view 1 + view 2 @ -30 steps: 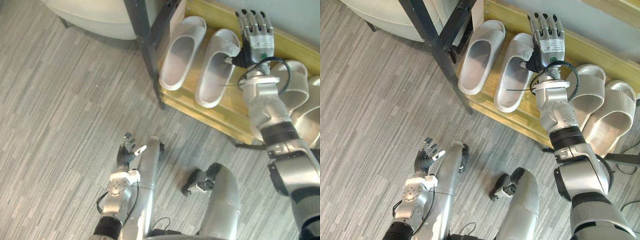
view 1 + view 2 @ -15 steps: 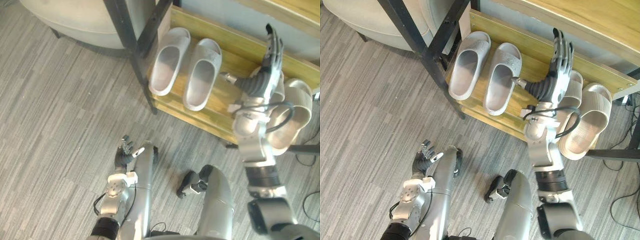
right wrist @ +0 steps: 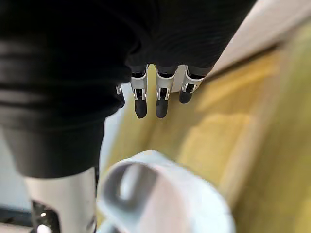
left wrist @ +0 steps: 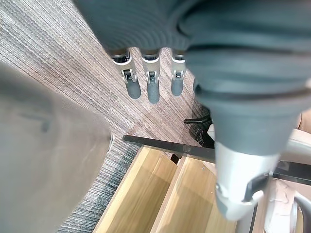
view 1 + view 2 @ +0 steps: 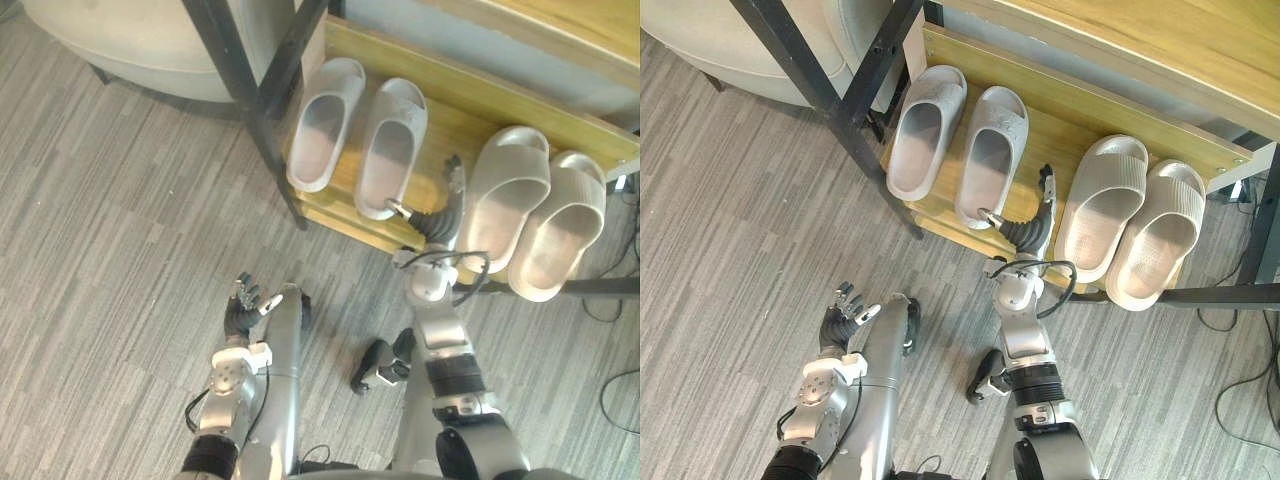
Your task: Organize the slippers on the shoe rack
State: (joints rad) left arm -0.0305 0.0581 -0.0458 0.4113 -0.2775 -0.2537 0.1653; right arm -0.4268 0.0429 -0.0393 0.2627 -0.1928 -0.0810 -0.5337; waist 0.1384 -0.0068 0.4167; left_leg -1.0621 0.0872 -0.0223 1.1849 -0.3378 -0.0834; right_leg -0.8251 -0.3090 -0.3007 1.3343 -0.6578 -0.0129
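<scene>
Shoe rack [image 5: 455,122] with 4 slippers [image 5: 320,140]; left robot hand [image 5: 243,306], right robot hand [image 5: 439,216] both released.

The left slippers [image 5: 923,130] are pale grey-white and plain. The right slippers [image 5: 1098,205] are a warmer beige-grey with fine ribbing across the straps. The rack [image 5: 1055,125] is yellow wood with visible grain, and its frame [image 5: 830,95] is black. The floor [image 5: 740,250] is grey, in streaky plank-like bands. The seat [image 5: 730,40] is cream.

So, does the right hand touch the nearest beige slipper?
Apart. In the right eye view, bare shelf wood shows between the right hand and the beige slipper.
</scene>
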